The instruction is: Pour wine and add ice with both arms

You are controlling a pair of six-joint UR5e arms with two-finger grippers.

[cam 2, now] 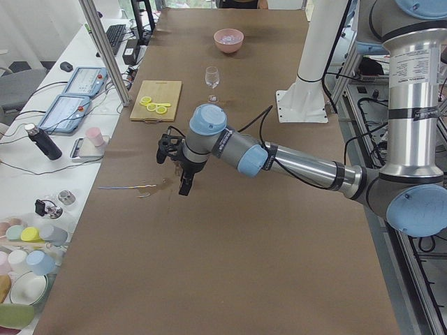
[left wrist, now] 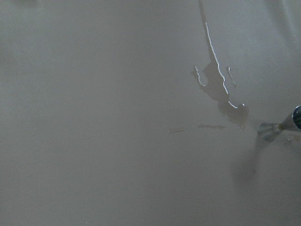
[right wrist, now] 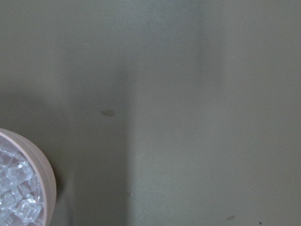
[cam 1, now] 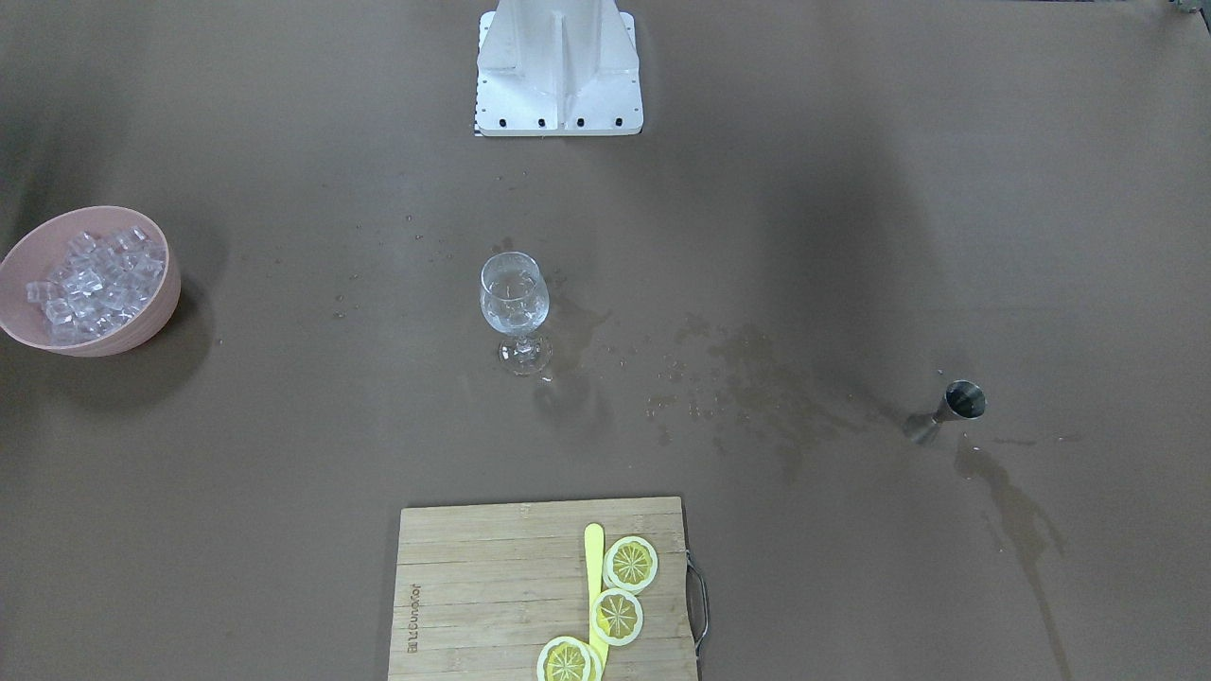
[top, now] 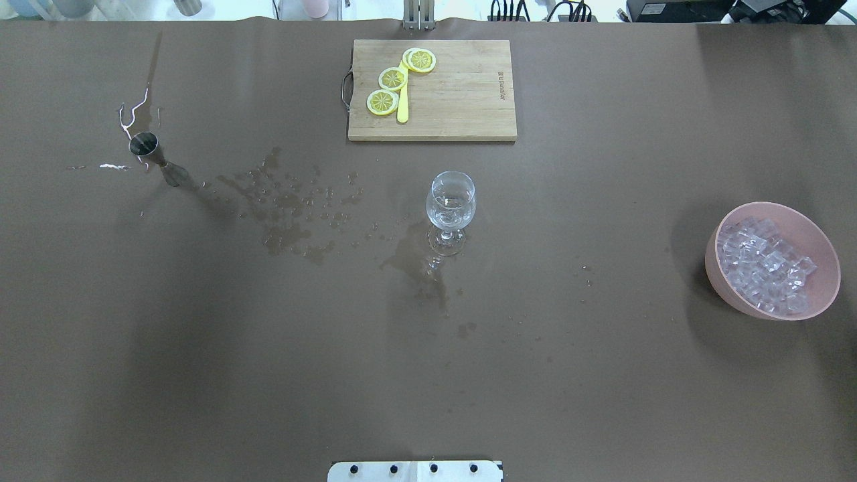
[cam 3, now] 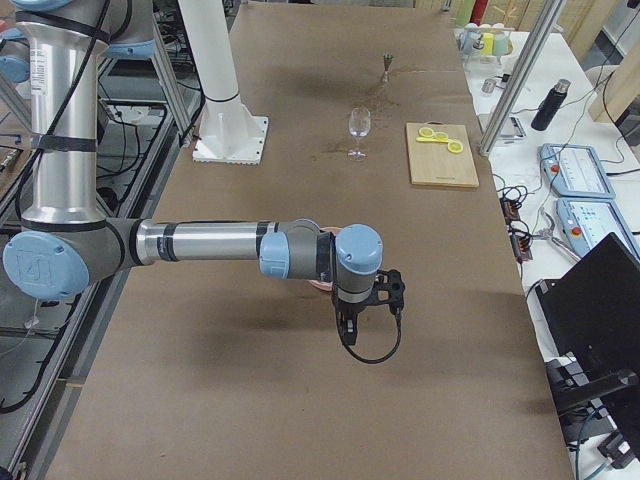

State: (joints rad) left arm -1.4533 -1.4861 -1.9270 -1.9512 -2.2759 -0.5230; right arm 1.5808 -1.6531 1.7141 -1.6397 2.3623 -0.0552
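A clear wine glass (cam 1: 514, 307) (top: 450, 207) stands upright mid-table with a little clear liquid in it. A small steel jigger (cam 1: 951, 409) (top: 155, 155) stands far off on the robot's left, its edge showing in the left wrist view (left wrist: 282, 127). A pink bowl (cam 1: 142, 326) (top: 730, 294) of ice cubes (cam 1: 95, 284) (top: 766, 264) sits on the robot's right. My left gripper (cam 2: 176, 173) hovers to the left of the jigger. My right gripper (cam 3: 347, 335) hangs near the bowl, whose rim (right wrist: 47, 179) shows in the right wrist view. Both grippers are open.
A wooden cutting board (cam 1: 492, 586) (top: 462, 100) with three lemon slices and a yellow stick lies at the operators' edge. Wet spill marks (top: 281, 201) run between the jigger and the glass. The white pedestal (cam 1: 558, 85) stands at the robot's side.
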